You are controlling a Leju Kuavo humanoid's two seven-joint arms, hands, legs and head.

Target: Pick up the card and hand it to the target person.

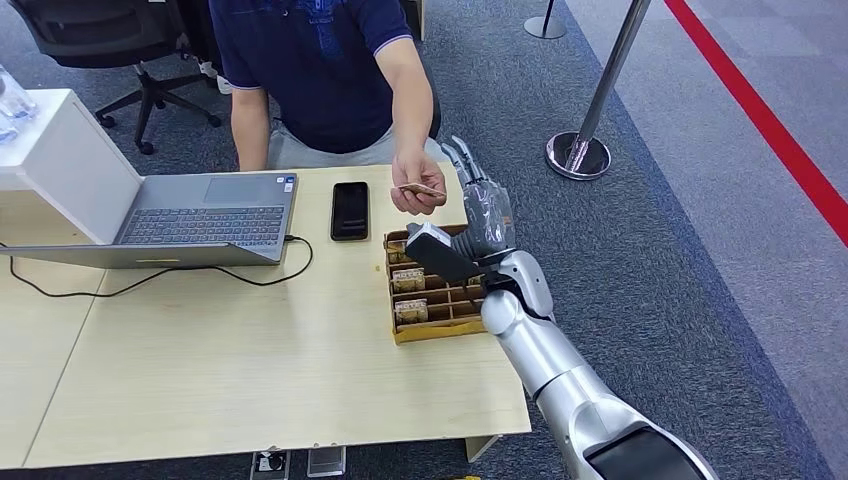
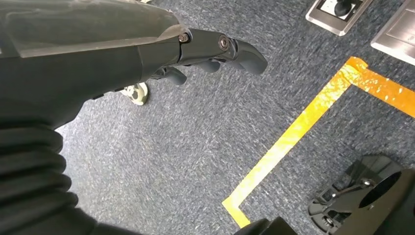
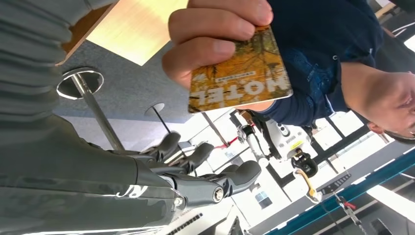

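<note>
A person in a dark blue shirt (image 1: 310,60) sits across the table and holds the orange hotel card (image 1: 421,189) in their hand (image 1: 415,185). In the right wrist view the card (image 3: 240,73) is pinched in the person's fingers (image 3: 210,34), apart from my hand. My right hand (image 1: 478,190) is raised beside the person's hand, fingers spread (image 3: 210,171), holding nothing. My left hand (image 2: 215,54) hangs over the carpet with its fingers extended and nothing in them.
A cardboard card box (image 1: 432,330) with several cards in slots lies on the wooden table (image 1: 250,370) under my right forearm. A black phone (image 1: 349,210) and an open laptop (image 1: 200,215) lie to the left. A stanchion post (image 1: 580,150) stands on the carpet to the right.
</note>
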